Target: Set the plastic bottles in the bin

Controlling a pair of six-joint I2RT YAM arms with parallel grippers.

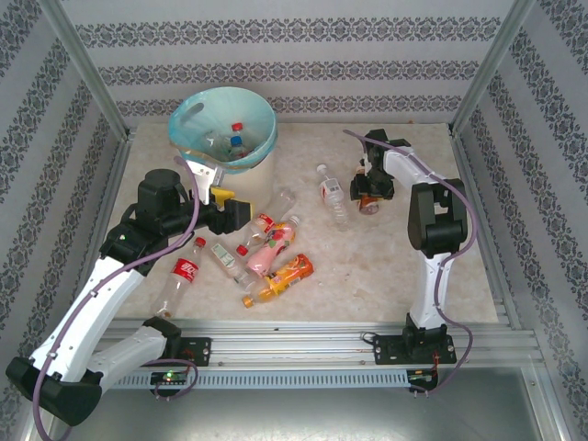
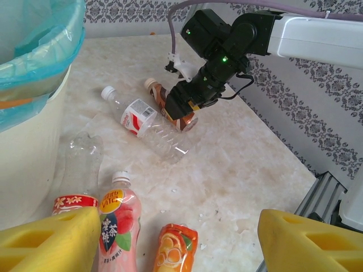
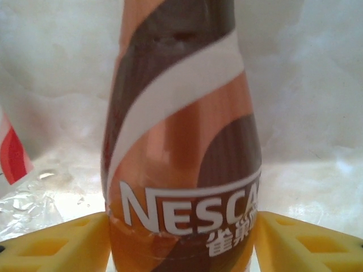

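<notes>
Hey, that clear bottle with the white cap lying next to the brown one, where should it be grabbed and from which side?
Grip the clear bottle across its labelled middle, coming straight down from above. It lies flat on its side on the table, so the jaws can straddle the round body there; the neck is probably too narrow for a firm hold.

Bottles [image 1: 273, 250] before bin [image 1: 260, 170] (some inside)

1. Top external: high above the desk's [image 1: 386, 266] near edge, looking down over the whole surface to the far edge.
2. Left wrist: raised well above the desk, facing the desk's right edge, the brown bottle [image 2: 176, 110] at mid-distance.
3. Right wrist: very close against that same brown bottle [image 3: 181, 141].
</notes>
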